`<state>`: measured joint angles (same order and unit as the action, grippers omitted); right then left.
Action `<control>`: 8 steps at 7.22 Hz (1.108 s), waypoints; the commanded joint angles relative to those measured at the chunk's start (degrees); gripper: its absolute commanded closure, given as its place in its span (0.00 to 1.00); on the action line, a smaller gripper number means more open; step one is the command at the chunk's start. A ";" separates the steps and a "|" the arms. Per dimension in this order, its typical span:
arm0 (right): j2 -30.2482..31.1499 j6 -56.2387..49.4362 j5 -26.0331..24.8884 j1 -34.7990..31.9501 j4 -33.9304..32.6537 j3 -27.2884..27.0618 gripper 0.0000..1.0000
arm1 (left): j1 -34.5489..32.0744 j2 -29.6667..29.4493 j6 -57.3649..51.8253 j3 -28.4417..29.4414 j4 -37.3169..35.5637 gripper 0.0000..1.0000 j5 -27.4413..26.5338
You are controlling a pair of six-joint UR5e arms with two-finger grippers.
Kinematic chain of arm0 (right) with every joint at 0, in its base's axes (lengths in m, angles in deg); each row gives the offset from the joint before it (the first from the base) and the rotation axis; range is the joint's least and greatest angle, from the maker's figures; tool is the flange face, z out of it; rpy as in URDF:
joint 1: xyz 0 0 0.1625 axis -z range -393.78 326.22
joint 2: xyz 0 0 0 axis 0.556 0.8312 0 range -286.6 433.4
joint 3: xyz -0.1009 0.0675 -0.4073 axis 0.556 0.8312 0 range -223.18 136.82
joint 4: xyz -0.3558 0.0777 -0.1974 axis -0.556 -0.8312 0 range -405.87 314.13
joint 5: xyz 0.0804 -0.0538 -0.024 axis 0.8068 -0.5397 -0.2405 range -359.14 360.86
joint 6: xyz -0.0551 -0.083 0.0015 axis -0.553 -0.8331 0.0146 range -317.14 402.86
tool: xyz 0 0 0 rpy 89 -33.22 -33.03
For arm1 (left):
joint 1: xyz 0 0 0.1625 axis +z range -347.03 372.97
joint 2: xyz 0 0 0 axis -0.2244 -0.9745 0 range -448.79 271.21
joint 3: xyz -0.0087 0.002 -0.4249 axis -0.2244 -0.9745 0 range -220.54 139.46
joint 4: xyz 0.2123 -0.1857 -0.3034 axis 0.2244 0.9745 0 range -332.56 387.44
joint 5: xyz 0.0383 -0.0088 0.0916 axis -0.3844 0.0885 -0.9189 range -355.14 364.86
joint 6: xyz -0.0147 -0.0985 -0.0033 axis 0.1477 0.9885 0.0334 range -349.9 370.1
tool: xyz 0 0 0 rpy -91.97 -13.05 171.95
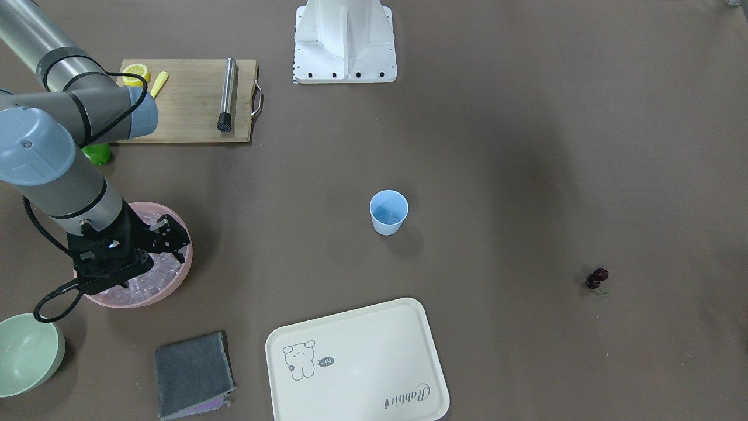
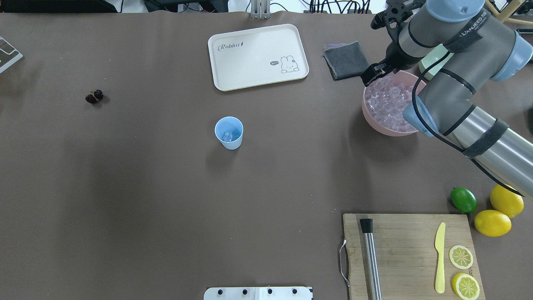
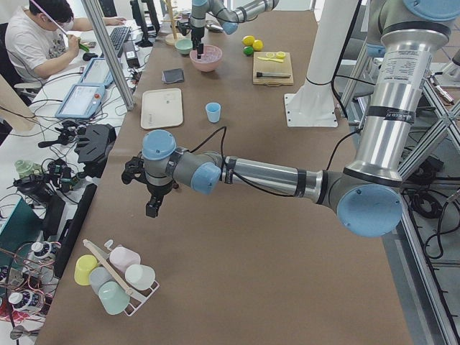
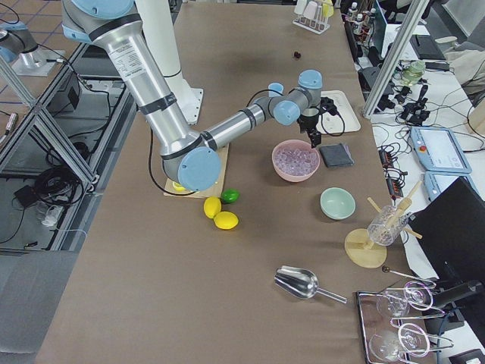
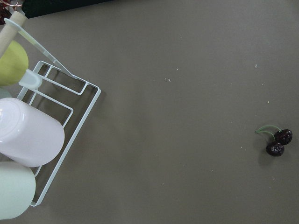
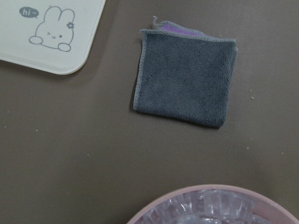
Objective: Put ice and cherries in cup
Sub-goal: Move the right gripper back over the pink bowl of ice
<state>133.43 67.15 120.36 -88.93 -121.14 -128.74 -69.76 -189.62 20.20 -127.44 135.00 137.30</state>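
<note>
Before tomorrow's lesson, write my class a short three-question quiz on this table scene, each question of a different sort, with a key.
1. True or false: the cherries lie well apart from the cup, not in it.
2. Which holds the heap of ice? A the pink bowl; B the green bowl; C the tray.
3. Fill in: the ___ arm's gripper hangs over the pink bowl.
Key: 1 true; 2 A; 3 right.
</note>
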 commanded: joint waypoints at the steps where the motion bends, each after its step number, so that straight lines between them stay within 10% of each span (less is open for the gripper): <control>1: 0.35 -0.73 0.21 -1.27 3.89 3.89 0.03 | 0.55 -0.07 0.27 0.58 0.80 0.02 -0.08; 8: 0.88 -0.74 -0.40 0.13 4.52 4.96 0.04 | 0.55 0.28 0.27 0.50 0.89 0.02 -0.08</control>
<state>134.43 66.41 120.13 -89.16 -116.68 -123.91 -69.21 -189.40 20.47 -126.94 135.89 137.22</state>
